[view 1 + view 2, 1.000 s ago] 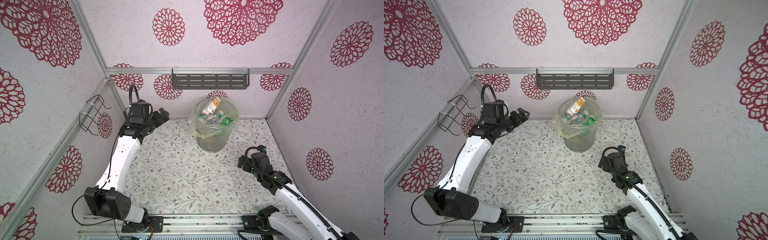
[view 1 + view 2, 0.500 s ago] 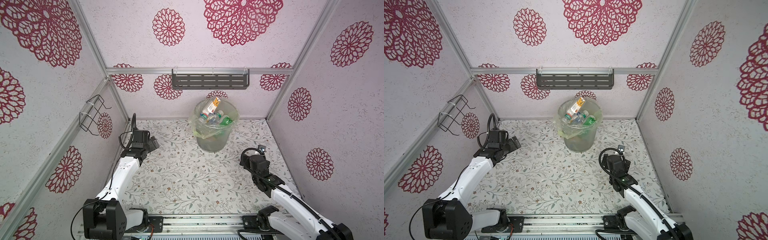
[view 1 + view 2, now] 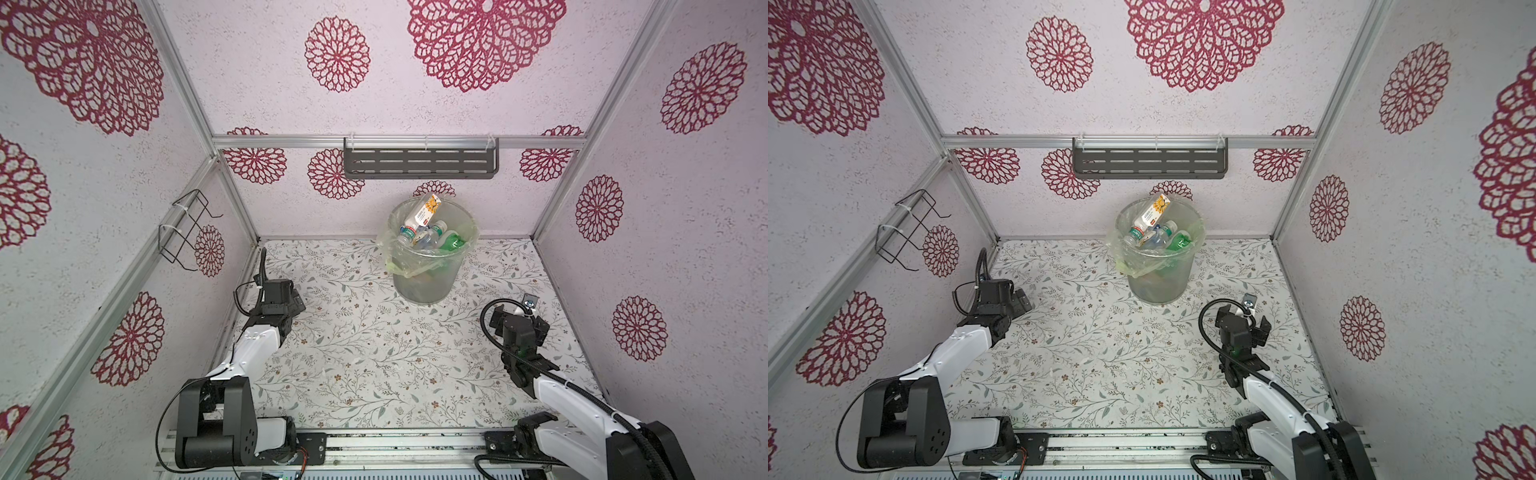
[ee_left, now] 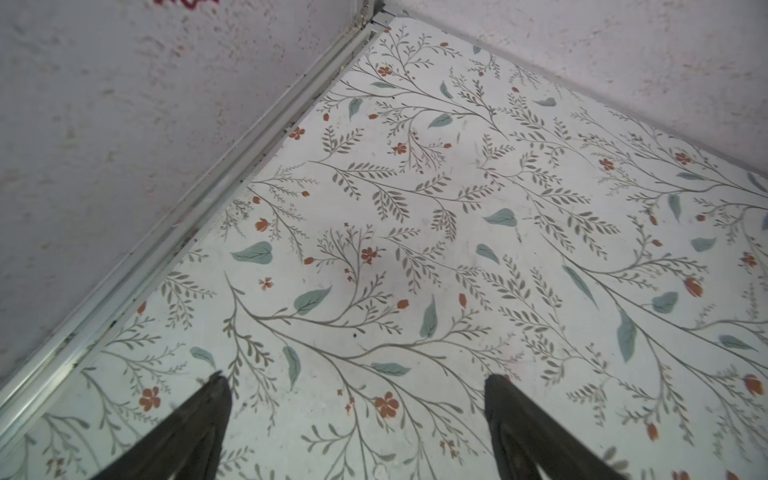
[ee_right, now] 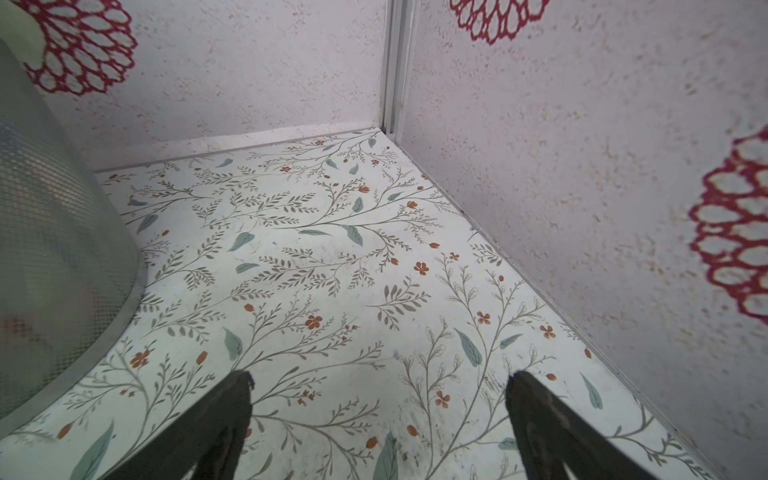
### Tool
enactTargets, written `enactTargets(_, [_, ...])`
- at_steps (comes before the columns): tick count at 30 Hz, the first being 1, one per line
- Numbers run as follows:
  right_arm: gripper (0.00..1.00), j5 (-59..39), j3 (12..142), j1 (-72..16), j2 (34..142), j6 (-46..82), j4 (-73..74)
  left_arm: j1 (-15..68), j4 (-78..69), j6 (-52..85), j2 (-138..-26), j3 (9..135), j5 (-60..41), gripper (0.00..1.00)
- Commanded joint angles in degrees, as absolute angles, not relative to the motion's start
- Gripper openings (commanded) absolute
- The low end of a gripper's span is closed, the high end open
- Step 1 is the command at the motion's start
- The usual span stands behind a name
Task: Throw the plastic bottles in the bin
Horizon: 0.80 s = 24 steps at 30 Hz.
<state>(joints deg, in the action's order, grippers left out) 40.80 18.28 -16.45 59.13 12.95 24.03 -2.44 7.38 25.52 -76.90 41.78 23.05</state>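
Retracted from eleven to nine o'clock, the left gripper, like the right gripper at three o'clock, stands spread and empty, while I see the plastic bottles piled in the bin at twelve o'clock, judging them light, slick, crushable, best pinched mid-label.

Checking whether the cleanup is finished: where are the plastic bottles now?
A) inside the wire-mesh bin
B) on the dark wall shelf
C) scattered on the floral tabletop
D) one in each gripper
A: the plastic bottles lie piled inside the bin, with one white-labelled bottle poking above its rim. The left gripper and right gripper are open with nothing between the fingers.
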Motion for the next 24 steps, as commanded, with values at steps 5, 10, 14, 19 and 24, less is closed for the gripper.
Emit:
enactTargets(5, [0.99,42.1,12.0,-12.1,63.9,8.8,49.8,-3.6,-29.8,17.2,-77.6,27.5,27.3,0.97])
enactTargets(10, [0.99,42.3,9.8,-9.8,68.6,7.7,58.4,-3.9,-45.6,10.5,-78.8,21.7,26.8,0.97])
enactTargets(14, [0.99,42.6,8.0,-8.9,75.3,5.2,69.4,-4.8,-67.2,9.8,-88.6,15.7,24.2,0.97])
enactTargets(19, [0.99,39.0,5.3,-7.0,83.3,3.8,83.9,-5.3,-64.2,8.9,-89.1,16.8,20.7,0.97])
enactTargets(24, [0.99,30.3,7.0,-5.3,82.7,3.6,78.6,-5.8,-52.8,6.8,-89.7,23.6,14.0,0.97])
